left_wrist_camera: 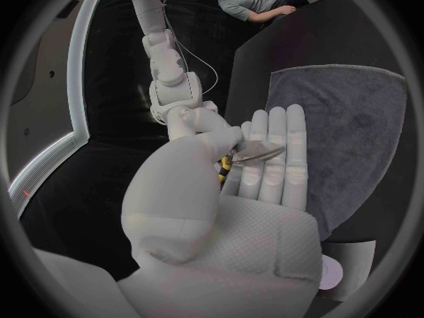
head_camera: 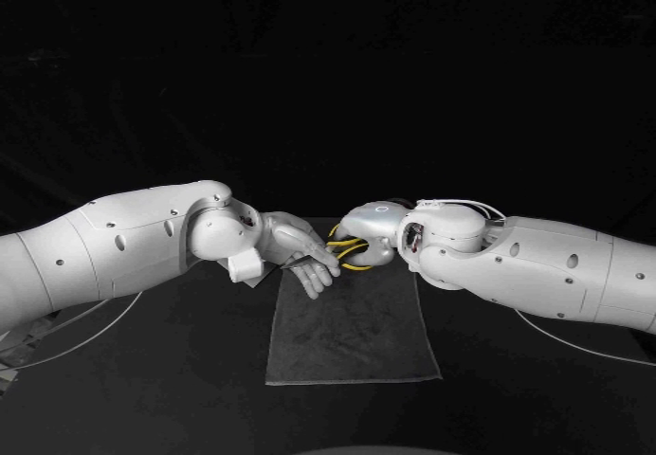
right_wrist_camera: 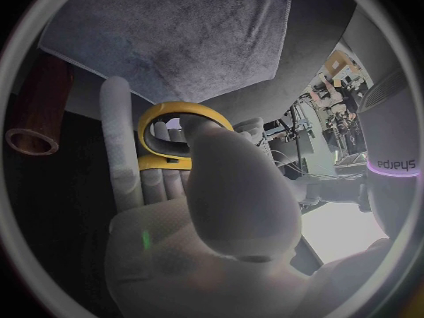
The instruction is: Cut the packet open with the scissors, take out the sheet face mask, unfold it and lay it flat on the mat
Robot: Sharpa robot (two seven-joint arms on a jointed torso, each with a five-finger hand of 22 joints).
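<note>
Where the arms meet in the head view, the left hand and right hand sit almost touching above the black table, w/ the yellow-handled scissors btwn them. The right hand grasps the scissors at the handles. The grey mat lies flat on the table, under both hands and running from them toward the robot.

Left wrist view: the left hand has its fingers straight and together, w/ the thumb pressed across them. It pinches the scissors by the silver blades, and a bit of yellow handle shows next to the thumb. The mat lies beside and past the fingers.

Right wrist view: the right hand has its thumb thru the yellow handle loop of the scissors, fingers alongside. The mat lies just past the fingertips. A brown tube lies beside the fingers, near the mat's edge.
</note>
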